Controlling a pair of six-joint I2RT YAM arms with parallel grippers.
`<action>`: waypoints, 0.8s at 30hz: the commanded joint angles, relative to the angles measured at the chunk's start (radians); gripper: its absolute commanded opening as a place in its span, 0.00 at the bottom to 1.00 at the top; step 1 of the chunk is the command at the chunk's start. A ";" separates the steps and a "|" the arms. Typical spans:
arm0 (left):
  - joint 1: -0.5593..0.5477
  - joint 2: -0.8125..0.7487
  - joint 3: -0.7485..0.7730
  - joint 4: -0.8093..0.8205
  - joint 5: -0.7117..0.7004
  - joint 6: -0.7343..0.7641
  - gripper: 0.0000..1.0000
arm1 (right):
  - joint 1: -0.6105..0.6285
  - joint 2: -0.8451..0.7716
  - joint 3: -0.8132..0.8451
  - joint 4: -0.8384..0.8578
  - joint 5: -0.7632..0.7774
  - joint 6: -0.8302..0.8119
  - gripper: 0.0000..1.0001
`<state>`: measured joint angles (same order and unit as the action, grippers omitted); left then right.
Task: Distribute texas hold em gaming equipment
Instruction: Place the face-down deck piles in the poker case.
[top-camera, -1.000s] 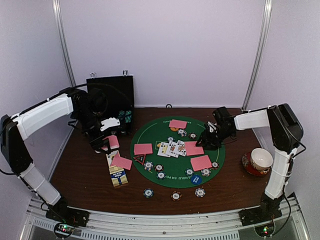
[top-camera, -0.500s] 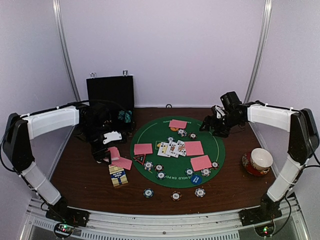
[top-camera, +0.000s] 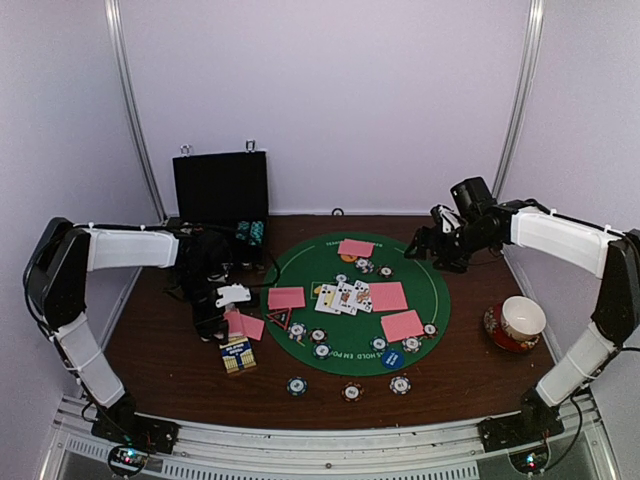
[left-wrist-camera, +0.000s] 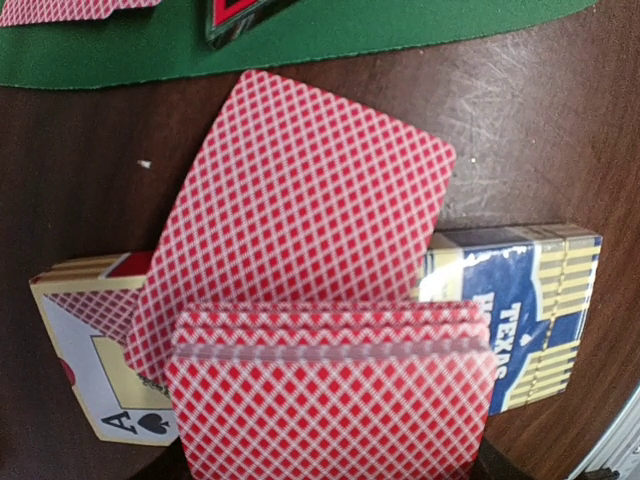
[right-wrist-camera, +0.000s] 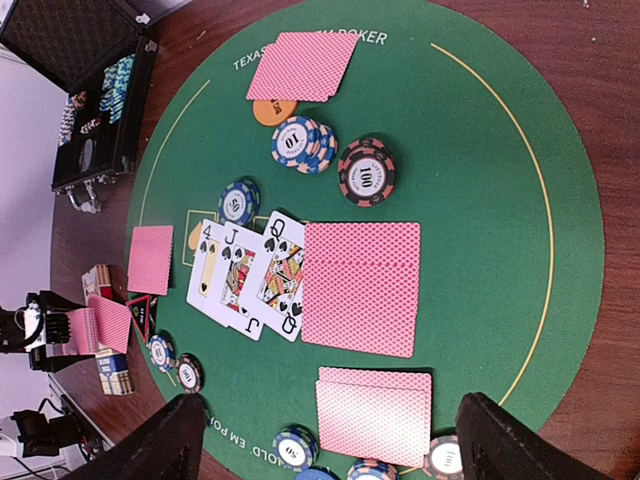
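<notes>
Now the left jaws are gripping a stack of pink-backed cards (left-wrist-camera: 330, 400) by the card box (left-wrist-camera: 540, 300) at the mat's (top-camera: 310, 255) eight o'clock; the right jaws are hanging wide at two o'clock.

Right gripper (top-camera: 418, 248): moved from mid-mat (top-camera: 300, 265), over the face-down cards (top-camera: 388, 296), back to the mat's far right edge. Its jaws, narrower before, are now spread wide.
Left gripper (top-camera: 222, 318): lowered its deck (left-wrist-camera: 330, 400) almost straight down, now above the box (top-camera: 236, 354).
Left arm: arched high before, now stretched low.
</notes>
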<state>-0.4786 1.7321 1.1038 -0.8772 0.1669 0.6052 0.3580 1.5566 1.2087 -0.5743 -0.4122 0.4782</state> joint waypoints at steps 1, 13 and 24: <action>0.005 -0.001 -0.024 0.061 -0.013 0.012 0.59 | 0.006 -0.045 -0.020 -0.023 0.038 0.010 0.92; 0.006 -0.039 -0.006 0.038 -0.005 -0.021 0.97 | 0.006 -0.082 0.003 -0.070 0.060 -0.003 0.97; 0.146 -0.153 0.192 -0.038 0.026 -0.156 0.98 | 0.001 -0.171 -0.015 -0.112 0.350 -0.071 1.00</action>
<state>-0.4206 1.6634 1.2232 -0.9203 0.1692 0.5282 0.3588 1.4570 1.2034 -0.6704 -0.2653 0.4427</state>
